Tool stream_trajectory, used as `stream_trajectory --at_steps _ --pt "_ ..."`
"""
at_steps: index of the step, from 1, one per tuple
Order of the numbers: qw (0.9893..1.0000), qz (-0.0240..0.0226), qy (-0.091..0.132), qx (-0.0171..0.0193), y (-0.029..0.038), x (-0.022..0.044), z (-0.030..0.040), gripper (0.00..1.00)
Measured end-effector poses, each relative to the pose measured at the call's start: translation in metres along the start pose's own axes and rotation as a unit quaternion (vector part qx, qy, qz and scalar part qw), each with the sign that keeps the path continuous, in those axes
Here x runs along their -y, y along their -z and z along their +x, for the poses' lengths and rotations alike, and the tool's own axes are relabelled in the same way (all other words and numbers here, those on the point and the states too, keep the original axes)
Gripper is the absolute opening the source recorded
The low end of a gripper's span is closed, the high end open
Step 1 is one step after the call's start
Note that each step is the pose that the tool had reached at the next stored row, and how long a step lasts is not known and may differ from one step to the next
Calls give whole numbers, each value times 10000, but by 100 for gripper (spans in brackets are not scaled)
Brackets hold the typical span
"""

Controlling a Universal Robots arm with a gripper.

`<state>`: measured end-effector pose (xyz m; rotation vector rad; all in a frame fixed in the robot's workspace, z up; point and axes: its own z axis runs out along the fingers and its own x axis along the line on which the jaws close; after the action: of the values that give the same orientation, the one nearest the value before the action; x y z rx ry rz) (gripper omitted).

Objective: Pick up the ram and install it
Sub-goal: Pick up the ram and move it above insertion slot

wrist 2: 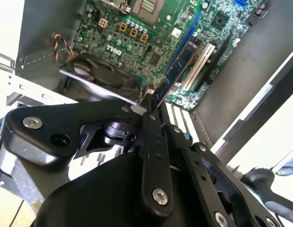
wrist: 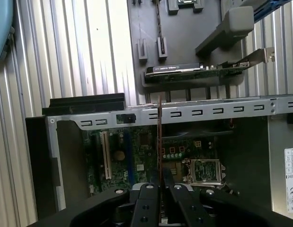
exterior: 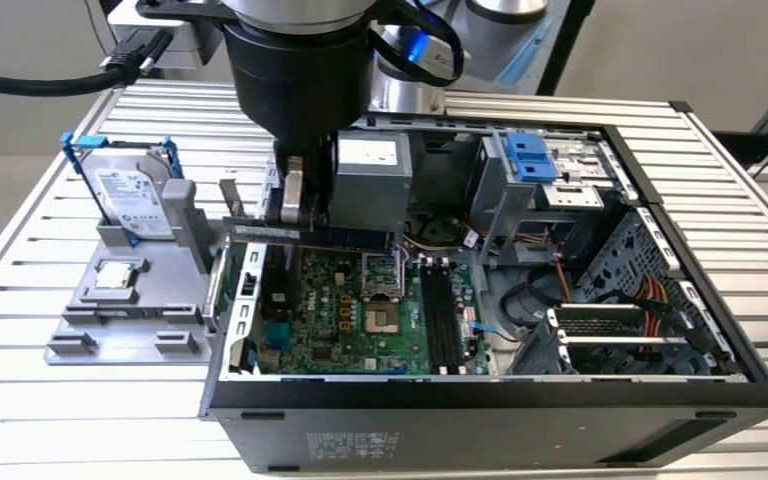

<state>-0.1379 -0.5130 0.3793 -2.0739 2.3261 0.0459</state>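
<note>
From my remote seat, the open PC case (exterior: 491,400) takes up most of the table, with the green motherboard (exterior: 344,310) lying flat inside it. The gripper (exterior: 291,222) is clamped tight on the ram (exterior: 357,238). The stick hangs long-edge-down above the board toward the exterior view's left, well clear of the long black slots (exterior: 442,320) and not seated in anything.

desk (exterior: 37,400): ribbed silver metal, dull sheen | case (exterior: 491,435): matt black metal | motherboard (exterior: 344,310): glossy green board | claw (wrist 2: 148,101): matt black, bright screw heads | ram (wrist 2: 179,66): smooth bluish board | tray (exterior: 117,320): matt grey plastic
</note>
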Motion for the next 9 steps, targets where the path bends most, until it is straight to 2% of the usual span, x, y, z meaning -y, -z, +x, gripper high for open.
stream_trajectory --at_steps 9 --pt "10000 6 -50 -34 -2 115 -13 0"
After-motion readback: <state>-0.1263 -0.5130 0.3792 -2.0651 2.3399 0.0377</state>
